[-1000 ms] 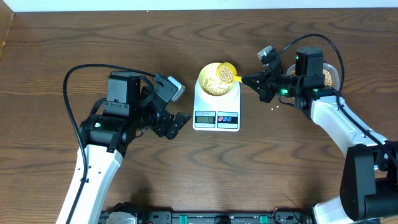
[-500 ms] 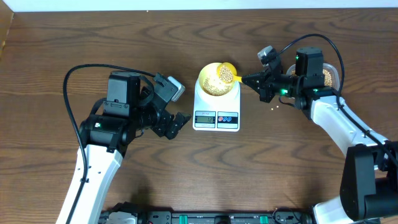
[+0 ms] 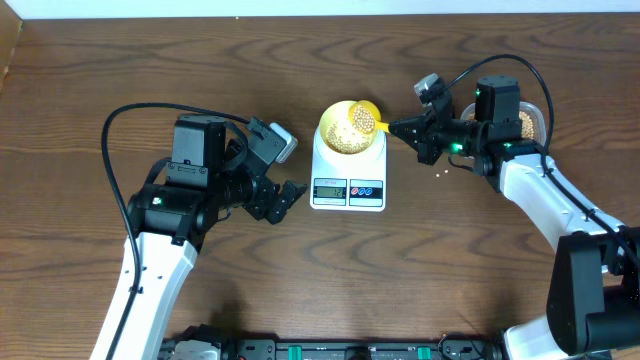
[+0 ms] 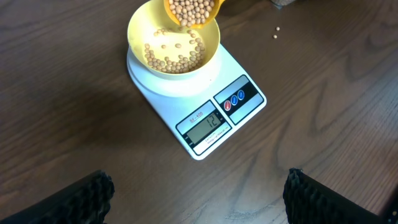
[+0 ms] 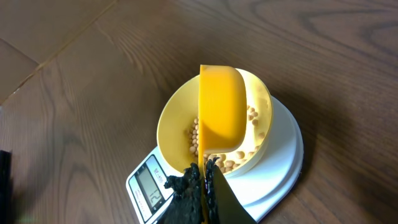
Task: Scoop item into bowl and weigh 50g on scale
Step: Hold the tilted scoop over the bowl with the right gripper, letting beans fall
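The right gripper (image 5: 203,177), clamped on the yellow scoop (image 5: 221,106), holds more beans (image 4: 177,56) over the partly filled bowl (image 4: 138,30) on the scale (image 4: 163,99), its readout (image 4: 208,123) seemingly well short of target, while the left gripper (image 3: 292,194) hangs wide open, empty.

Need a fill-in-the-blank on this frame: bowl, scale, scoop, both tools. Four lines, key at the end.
1. The pale yellow bowl sits ____ the white scale.
2. The right tool is ____ on the handle of the scoop.
3. The left tool is ____ and holds nothing.
4. The scoop, loaded with beans, hangs just above the rim of the ____.

Missing words: on; shut; open; bowl
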Controlling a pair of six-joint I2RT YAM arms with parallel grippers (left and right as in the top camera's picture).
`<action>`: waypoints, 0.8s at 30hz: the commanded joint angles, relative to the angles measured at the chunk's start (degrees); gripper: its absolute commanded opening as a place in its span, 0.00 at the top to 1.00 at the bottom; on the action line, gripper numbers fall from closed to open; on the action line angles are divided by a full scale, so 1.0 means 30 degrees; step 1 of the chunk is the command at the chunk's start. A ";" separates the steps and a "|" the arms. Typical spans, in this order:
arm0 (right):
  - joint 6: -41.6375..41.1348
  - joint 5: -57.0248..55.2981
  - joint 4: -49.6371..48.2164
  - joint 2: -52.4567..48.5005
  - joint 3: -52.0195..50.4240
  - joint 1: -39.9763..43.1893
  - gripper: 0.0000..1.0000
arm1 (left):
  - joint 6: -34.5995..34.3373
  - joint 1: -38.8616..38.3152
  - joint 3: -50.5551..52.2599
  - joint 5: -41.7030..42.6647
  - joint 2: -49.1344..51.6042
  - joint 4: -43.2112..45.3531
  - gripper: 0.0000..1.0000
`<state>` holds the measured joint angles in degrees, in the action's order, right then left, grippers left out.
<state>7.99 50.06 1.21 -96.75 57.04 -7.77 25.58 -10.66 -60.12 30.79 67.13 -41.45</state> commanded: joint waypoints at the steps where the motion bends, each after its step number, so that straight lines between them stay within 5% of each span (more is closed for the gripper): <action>1: 0.0291 0.0124 -0.0051 -0.0117 0.0051 -0.0160 0.99 | 0.0248 -0.0058 0.0095 0.0233 0.0073 0.0058 0.11; 24: 0.0306 -0.0044 -0.0066 -0.0117 0.0051 -0.0160 0.99 | 0.0248 -0.0058 0.0095 0.0233 0.0073 0.0058 0.11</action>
<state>7.99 50.02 1.21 -96.75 57.04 -7.77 25.58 -10.66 -60.12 30.79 67.13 -41.45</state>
